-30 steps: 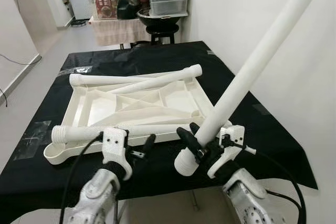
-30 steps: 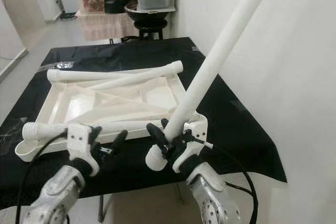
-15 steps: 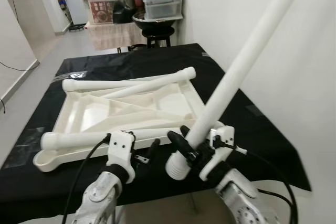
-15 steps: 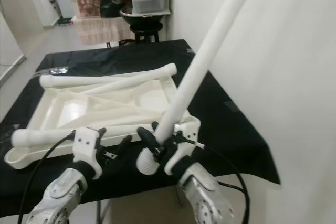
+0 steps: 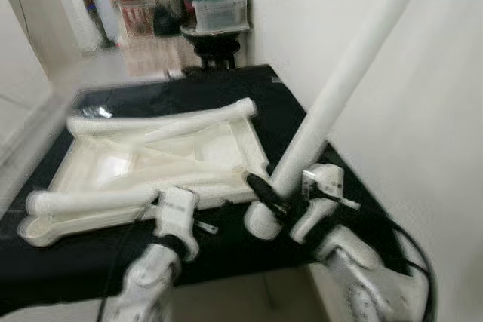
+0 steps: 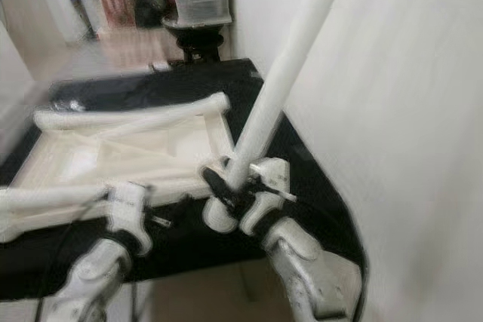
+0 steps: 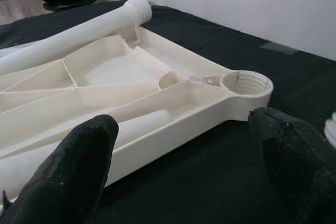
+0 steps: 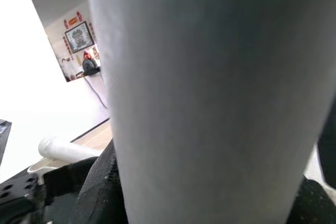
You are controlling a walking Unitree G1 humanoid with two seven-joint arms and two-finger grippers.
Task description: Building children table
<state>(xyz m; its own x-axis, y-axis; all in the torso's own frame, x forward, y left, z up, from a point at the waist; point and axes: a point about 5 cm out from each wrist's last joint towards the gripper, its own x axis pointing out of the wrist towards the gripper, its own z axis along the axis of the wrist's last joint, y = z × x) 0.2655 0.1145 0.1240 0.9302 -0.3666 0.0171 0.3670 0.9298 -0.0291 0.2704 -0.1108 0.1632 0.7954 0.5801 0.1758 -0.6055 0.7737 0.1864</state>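
Clamped near its lower end in the right gripper's [image 5: 281, 203] jaws, a long white table leg [image 5: 343, 84] slants up toward the wall above the desk's [image 5: 249, 246] near edge. Beside it the left gripper [image 5: 198, 216], jaws apart, hovers low just before the upturned white tabletop [image 7: 157, 90], whose threaded corner socket [image 7: 247, 85] faces up; three more legs [image 5: 162, 122] lie across the tabletop.

A green-lidded container [image 5: 219, 7] sits beyond the black cloth [image 5: 189, 93].
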